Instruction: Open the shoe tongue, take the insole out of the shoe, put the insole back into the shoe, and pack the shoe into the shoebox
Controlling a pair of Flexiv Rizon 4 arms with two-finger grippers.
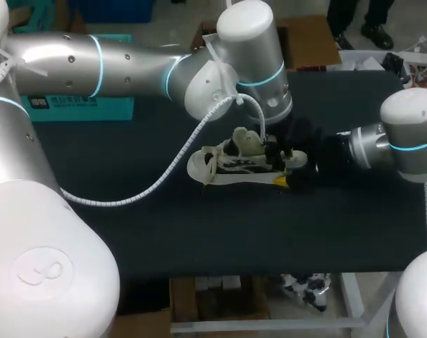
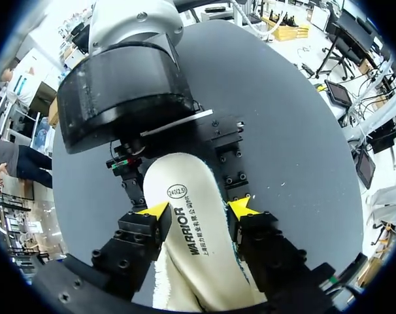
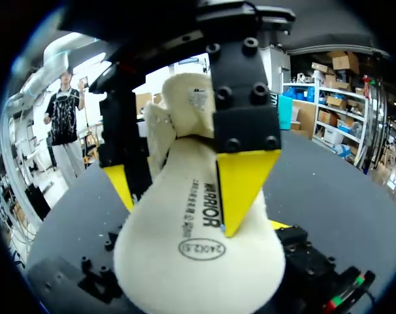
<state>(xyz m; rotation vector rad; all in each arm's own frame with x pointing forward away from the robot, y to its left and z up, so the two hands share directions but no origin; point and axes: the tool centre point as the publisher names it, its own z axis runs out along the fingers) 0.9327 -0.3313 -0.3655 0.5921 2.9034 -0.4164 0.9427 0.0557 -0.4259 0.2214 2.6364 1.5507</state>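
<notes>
A cream insole (image 2: 188,229) with dark print is partly inside the shoe, its heel end sticking out of the opening. My left gripper (image 2: 198,210) is part open around it, with both yellow tips by its side edges. The insole's rounded end lies between the wide-set fingers of my right gripper (image 2: 181,176), which stands open. In the right wrist view the insole (image 3: 198,261) lies between the fingers, and both of that gripper's yellow fingertips show. The white and black shoe (image 1: 224,167) stands upright mid-table, beneath my left gripper (image 1: 273,151) and with its heel by my right gripper (image 1: 292,169).
A teal box (image 1: 79,109) stands at the back left of the table (image 1: 199,232). My left arm's white cable (image 1: 164,172) hangs across the mat to the left of the shoe.
</notes>
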